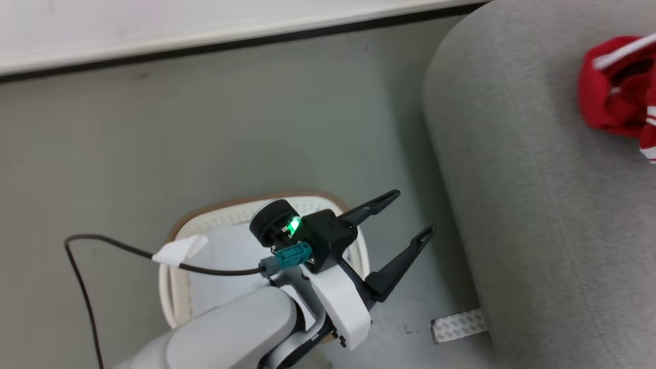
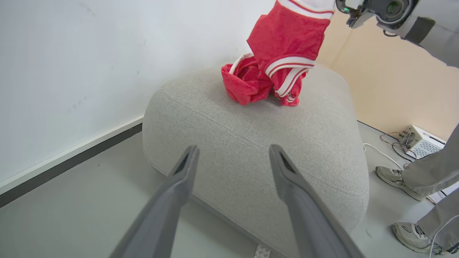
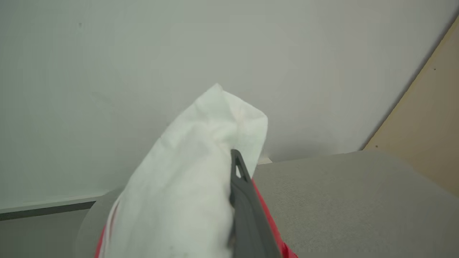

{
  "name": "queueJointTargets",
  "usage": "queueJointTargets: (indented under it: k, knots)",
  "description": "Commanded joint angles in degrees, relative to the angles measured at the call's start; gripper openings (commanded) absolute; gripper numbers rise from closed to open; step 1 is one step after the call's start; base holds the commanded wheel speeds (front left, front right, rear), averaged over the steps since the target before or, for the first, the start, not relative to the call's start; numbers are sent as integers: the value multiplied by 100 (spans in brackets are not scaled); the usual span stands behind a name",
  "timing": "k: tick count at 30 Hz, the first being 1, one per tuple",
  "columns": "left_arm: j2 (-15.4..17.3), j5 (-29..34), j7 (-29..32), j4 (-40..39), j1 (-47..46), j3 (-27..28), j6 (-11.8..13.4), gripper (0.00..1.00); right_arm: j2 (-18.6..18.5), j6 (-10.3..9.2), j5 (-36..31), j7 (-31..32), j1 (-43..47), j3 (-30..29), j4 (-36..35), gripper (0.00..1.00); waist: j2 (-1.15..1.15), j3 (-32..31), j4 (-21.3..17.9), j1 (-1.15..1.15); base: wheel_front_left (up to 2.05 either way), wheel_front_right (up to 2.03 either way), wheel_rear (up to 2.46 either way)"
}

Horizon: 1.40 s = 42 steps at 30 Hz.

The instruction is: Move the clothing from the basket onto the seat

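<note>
The right gripper (image 3: 224, 161) is clamped on the soft red sports clothing with white panels and thin stripes (image 2: 287, 43). A white panel drapes over it and hides one finger. The garment hangs from it, and its lower end is bunched on top of the large light-grey upholstered seat (image 2: 233, 129).

The step in hand looks like the release. Done well, that means lowering until the hanging part slumps onto the middle of the cushion, well away from the rounded edge. Then the fingers part and lift straight up (cloth draped over a finger could snag and be dragged off).

The left gripper (image 1: 414, 212) hangs empty with its fingers apart, above the cream-white plastic basket with a brown rim (image 1: 174, 292). The basket sits on the floor beside the seat, and a pale pad (image 1: 225, 266) shows inside it.
</note>
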Motion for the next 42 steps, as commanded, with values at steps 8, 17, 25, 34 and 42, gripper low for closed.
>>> queueJointTargets:
  k: [8, 17, 25, 34, 42]
  knots:
    - [-11, 118, -51, 10, -208, 44, -4, 100, -517, -13, -612, 730, -521, 239, 1677, 0, 0, 621, 632, -2, 0, 0, 0]
    - [-27, 41, -135, 106, -243, 90, 8, 100, -543, -13, -739, 1101, -600, 338, 2472, 14, 0, 637, 673, -2, 0, 0, 0]
    - [15, -72, -242, 225, -27, 88, 30, 100, -480, -13, -570, 1128, -550, 806, 2636, 100, 0, 164, 479, -2, 0, 0, 0]
    - [104, -393, -450, 387, 518, 189, 176, 100, -779, -13, 106, 1567, 6, 1887, 2259, 100, 0, -871, 261, -2, 0, 0, 0]
    - [324, -770, -671, 295, 1165, 549, 542, 100, -1371, -13, 914, 1832, 554, 2649, 1248, 100, 0, -1805, 299, -2, 0, 0, 0]
